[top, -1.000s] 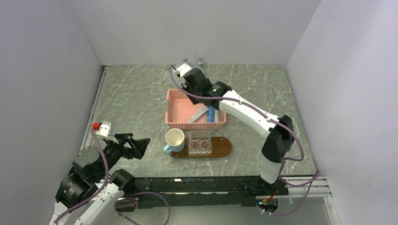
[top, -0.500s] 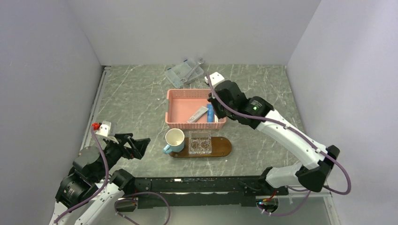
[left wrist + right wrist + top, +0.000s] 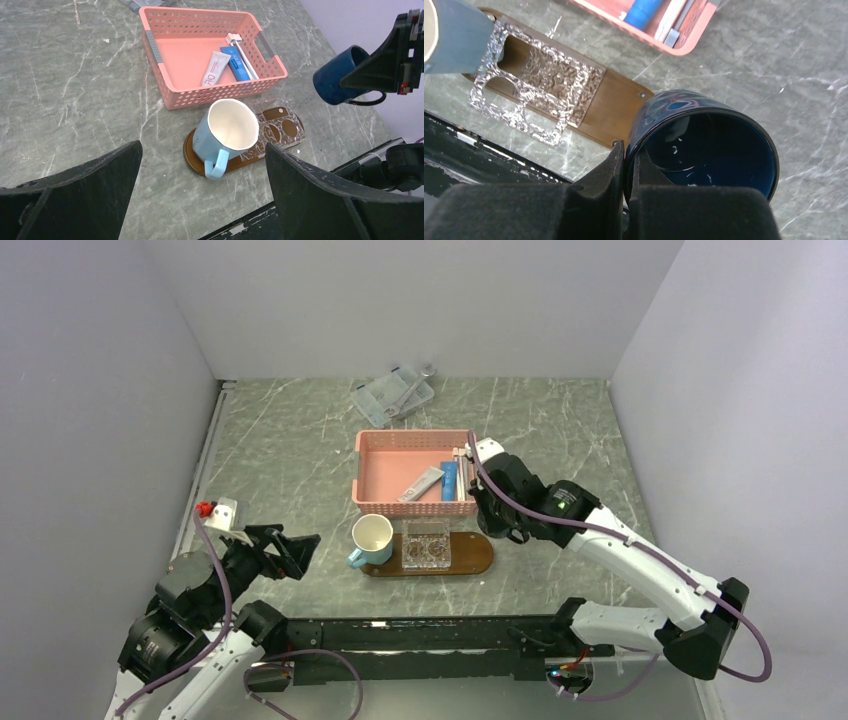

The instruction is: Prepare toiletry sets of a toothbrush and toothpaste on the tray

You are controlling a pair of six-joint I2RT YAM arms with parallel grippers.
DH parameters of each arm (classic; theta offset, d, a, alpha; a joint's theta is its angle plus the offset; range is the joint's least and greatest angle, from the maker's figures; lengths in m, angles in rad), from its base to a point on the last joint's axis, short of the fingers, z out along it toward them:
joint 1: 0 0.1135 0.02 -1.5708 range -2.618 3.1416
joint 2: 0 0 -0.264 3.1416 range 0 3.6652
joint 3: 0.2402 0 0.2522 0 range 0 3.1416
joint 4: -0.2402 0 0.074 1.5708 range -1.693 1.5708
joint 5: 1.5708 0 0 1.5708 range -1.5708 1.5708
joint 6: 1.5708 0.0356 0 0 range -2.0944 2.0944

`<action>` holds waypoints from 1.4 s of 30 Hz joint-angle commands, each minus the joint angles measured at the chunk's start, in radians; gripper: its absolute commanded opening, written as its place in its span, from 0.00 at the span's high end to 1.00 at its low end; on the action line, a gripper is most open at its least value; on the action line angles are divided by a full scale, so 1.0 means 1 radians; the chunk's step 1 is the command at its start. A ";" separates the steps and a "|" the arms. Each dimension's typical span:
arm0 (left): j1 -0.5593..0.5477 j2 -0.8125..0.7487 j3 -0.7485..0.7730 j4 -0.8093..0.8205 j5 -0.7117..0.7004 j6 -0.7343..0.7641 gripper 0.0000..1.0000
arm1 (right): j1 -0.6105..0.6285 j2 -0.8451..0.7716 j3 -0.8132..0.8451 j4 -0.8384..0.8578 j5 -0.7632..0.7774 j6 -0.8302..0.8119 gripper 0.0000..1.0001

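The dark-brown oval tray lies in front of the pink basket. A light-blue mug stands on its left end and a clear plastic holder on its middle. The pale toothpaste tube, the bright blue tube and white toothbrushes lie in the basket. My right gripper is shut on the rim of a dark-blue mug and holds it above the tray's right end. My left gripper is open and empty, near the table's left front.
A clear plastic box lies at the back of the table. The pink basket stands just behind the light-blue mug. Grey walls close the table on three sides.
My right arm has swung from the back of the table, past the basket's right side, to the tray's right end, carrying the dark-blue mug. The left arm has not moved.
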 commanded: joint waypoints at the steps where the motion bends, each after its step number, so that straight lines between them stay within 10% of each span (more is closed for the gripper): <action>1: 0.005 0.022 0.006 0.016 -0.015 -0.011 0.01 | 0.011 -0.058 -0.030 0.040 -0.015 0.055 1.00; 42: 0.005 0.017 0.004 0.021 -0.007 -0.010 0.01 | 0.307 -0.001 -0.199 0.166 0.175 0.241 1.00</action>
